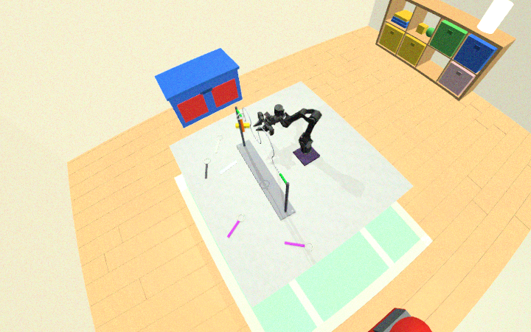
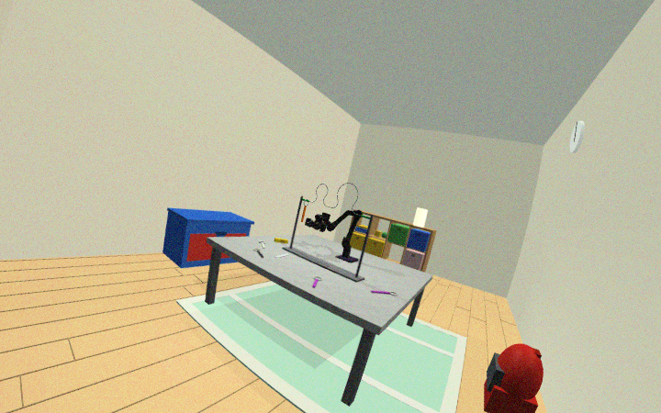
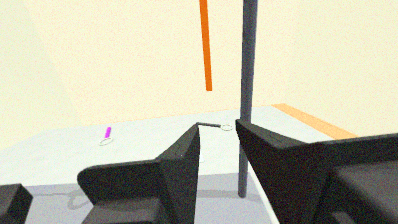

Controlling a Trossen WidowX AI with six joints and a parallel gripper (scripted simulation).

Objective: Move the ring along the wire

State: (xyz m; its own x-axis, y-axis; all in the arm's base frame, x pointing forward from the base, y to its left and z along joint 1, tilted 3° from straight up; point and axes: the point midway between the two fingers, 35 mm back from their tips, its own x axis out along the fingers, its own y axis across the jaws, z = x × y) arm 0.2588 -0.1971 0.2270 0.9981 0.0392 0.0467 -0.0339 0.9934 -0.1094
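Observation:
The orange handle (image 1: 242, 128) (image 2: 303, 213) (image 3: 206, 50) hangs down from its ring at the green part (image 1: 238, 111) (image 2: 306, 200) beside the far post (image 1: 243, 139) (image 2: 296, 226) (image 3: 248, 60). The ring is small, and its exact fit round the wire is hard to tell. My gripper (image 1: 256, 127) (image 2: 306, 222) (image 3: 216, 126) is partly open and empty, on the robot's side of the handle. In the wrist view the handle's lower end is above the fingertips, with a gap. The other green part (image 1: 283, 178) (image 2: 365, 217) is by the near post (image 1: 287, 198) (image 2: 361, 251).
The grey wire curves in high loops between the posts, above my gripper in the exterior view. A long base plate (image 1: 255, 164) joins the posts. A yellow cylinder (image 1: 247, 125) (image 2: 280, 239) and several loose ringed handles, two magenta (image 1: 233, 229) (image 1: 294, 244), lie on the table.

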